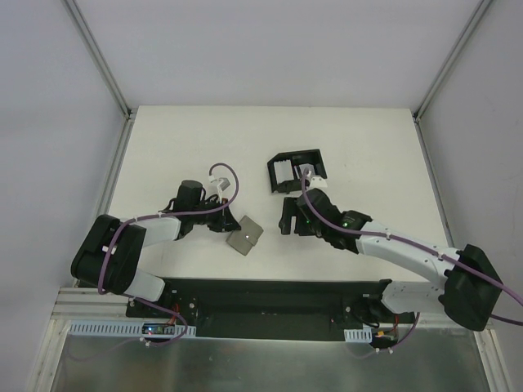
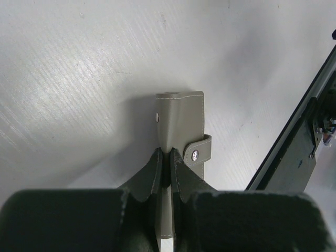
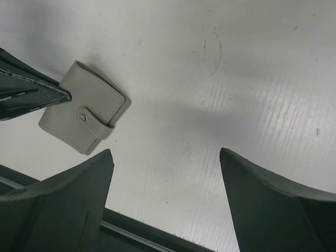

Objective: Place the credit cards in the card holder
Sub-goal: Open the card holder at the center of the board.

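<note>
The grey card holder (image 1: 245, 236) is closed, its tab snapped, near the table's front middle. My left gripper (image 1: 228, 222) is shut on its far-left edge; the left wrist view shows both fingers (image 2: 152, 176) pinching the card holder (image 2: 181, 118). My right gripper (image 1: 288, 219) is open and empty just right of it, above bare table. In the right wrist view (image 3: 165, 152) the card holder (image 3: 84, 107) lies to the upper left with the left fingertips (image 3: 37, 93) on it. Whitish credit cards (image 1: 283, 171) stand in the black tray. No gold card shows.
The black divided tray (image 1: 315, 157) sits behind my right gripper, mid-table. The black base rail (image 1: 270, 296) runs along the table's near edge, close to the card holder; it also shows in the left wrist view (image 2: 294, 157).
</note>
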You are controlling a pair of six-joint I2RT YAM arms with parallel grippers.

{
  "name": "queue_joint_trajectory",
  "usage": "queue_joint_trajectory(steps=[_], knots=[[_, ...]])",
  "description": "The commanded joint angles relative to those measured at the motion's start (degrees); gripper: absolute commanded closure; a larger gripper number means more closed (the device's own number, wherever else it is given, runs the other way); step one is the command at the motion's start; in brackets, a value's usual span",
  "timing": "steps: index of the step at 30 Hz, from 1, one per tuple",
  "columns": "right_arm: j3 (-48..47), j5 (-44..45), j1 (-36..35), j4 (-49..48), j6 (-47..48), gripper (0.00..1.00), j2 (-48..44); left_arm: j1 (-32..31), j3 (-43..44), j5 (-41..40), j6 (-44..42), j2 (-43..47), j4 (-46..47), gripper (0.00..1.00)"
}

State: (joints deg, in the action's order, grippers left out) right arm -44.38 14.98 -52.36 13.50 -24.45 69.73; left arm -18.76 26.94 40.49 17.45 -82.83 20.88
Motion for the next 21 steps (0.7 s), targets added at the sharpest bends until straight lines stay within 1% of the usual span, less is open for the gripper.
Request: queue_joint_trajectory(steps=[1, 6, 14, 19, 21], knots=[[-1.50, -2.76, -0.02, 0.66, 0.71, 0.17, 0.75, -0.22, -0.66, 0.99, -1.90, 0.65, 2.41, 1.00], [-2.64, -4.34, 0.06, 0.13, 2.21, 0.20, 2.77, -0.22, -0.39, 1.35, -1.98, 0.30, 2.49, 1.00], [-5.89, -8.47, 0.06, 0.13, 1.33, 0.30, 8.31, -0.22, -0.92, 0.91, -1.98, 1.09, 2.58, 1.00], [-5.81, -8.83, -0.02, -0.84, 2.21, 0.31, 8.49, -0.22, -1.10, 0.20, -2.07, 1.53, 2.76, 1.00], [-5.37, -9.96, -0.02, -2.33, 3.96, 0.31, 8.05, -0.22, -1.19, 0.29, -2.07, 1.53, 2.76, 1.00]])
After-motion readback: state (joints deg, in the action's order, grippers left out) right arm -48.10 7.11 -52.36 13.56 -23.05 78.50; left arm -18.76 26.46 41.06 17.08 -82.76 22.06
